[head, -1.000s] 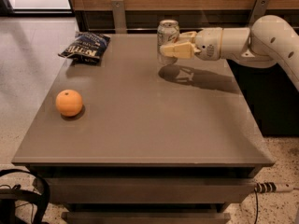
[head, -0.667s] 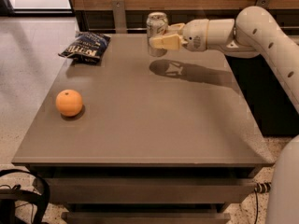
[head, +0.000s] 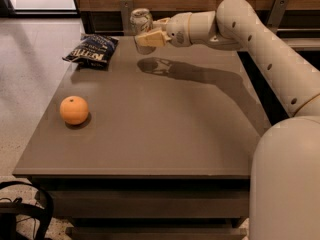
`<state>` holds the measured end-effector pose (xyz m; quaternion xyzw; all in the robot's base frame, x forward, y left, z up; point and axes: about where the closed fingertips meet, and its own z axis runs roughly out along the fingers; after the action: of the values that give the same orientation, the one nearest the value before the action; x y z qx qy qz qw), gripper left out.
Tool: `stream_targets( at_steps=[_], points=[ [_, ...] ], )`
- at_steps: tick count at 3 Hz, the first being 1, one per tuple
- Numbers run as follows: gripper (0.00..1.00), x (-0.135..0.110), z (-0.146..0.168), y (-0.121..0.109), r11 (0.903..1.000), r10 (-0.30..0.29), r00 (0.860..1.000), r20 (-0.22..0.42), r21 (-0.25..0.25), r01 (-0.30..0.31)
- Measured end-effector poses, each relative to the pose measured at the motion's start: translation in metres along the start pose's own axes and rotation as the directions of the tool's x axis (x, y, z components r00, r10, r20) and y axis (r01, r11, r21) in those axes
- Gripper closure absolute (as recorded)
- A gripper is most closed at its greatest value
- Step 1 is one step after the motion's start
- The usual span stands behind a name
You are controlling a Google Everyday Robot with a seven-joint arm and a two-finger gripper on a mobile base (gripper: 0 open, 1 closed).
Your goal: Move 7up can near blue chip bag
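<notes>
The 7up can [head: 140, 21] is a silver-white can held upright in the air above the far part of the grey table [head: 165, 129]. My gripper [head: 146, 35] is shut on the can, with its tan fingers [head: 151, 38] around the can's lower half. The white arm reaches in from the right. The blue chip bag [head: 92, 51] lies flat at the table's far left corner, a short way to the left of the can and lower in the view. The can's shadow falls on the table just right of the bag.
An orange [head: 74, 110] sits on the left side of the table, nearer the front. A wooden wall with metal brackets [head: 126, 9] runs behind the table. A black cable [head: 22, 211] lies on the floor at the front left.
The arm has carried the can to the left, from the table's far right toward the chip bag. The can stays lifted in the grip. The bag and the orange have not moved.
</notes>
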<state>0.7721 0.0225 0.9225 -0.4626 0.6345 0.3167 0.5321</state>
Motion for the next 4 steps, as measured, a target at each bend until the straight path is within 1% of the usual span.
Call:
stream_targets(
  at_steps=[1, 2, 3, 4],
  points=[
    [1.00, -0.002, 0.031, -0.001, 0.9997, -0.014, 0.998, 0.064, -0.020, 0.016],
    [1.00, 0.007, 0.061, 0.000, 0.9977, -0.015, 0.994, 0.108, -0.065, 0.022],
    [1.00, 0.017, 0.080, 0.001, 0.9965, -0.015, 0.995, 0.096, -0.080, 0.023],
    [1.00, 0.030, 0.099, 0.001, 0.9961, -0.015, 0.998, 0.061, -0.086, 0.020]
  ],
)
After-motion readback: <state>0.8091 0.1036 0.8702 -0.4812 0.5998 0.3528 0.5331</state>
